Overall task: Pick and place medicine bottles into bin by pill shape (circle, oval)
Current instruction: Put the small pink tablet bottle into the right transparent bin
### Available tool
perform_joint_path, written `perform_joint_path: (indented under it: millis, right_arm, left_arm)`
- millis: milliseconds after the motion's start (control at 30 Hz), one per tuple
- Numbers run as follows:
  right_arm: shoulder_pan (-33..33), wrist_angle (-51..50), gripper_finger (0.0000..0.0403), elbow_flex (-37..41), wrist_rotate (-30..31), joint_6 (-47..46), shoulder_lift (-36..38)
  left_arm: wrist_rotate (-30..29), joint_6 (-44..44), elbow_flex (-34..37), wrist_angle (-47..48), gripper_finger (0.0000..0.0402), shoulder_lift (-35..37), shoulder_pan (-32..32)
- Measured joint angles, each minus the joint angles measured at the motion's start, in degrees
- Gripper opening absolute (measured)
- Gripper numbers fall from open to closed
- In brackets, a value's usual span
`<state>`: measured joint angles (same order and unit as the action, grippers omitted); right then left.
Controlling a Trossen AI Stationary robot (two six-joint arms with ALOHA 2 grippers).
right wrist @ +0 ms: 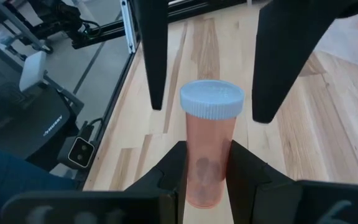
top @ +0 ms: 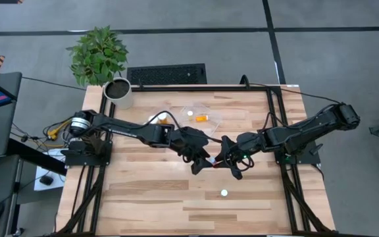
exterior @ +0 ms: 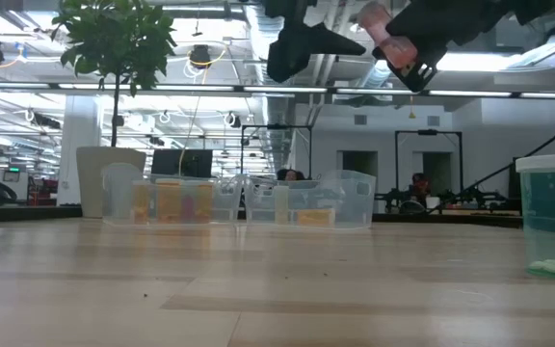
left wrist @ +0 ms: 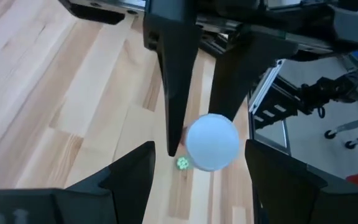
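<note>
The right gripper (right wrist: 207, 180) is clamping a bottle (right wrist: 209, 149) above mid-table, facing the left gripper's (left wrist: 197, 180) parted fingers. Trays (top: 202, 117) are seemingly holding several bottles already; another (top: 224, 193) is waiting near the front.

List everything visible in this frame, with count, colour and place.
Held medicine bottle: one, orange with white cap, above mid-table.
Clear bins: two, far side of table, holding orange bottles.
Bottle on table: one, teal-looking, near right side.
Plant pot: one, white, far left corner.
Wooden table: one, light wood.
Right hand: dark, shut on the held bottle.
Left hand: dark, fingers open around its cap.
</note>
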<state>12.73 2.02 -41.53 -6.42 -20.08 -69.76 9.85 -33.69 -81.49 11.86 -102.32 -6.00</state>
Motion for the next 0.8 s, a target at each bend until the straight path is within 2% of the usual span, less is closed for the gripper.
perform_joint_path:
  millis: [800]
  right_arm:
    - [0.04,-1.66,0.0093,0.01,0.0,-0.02,0.0]
  left_arm:
    - [1.51,-0.02,-2.29,-0.68,0.0242,-2.89,-0.02]
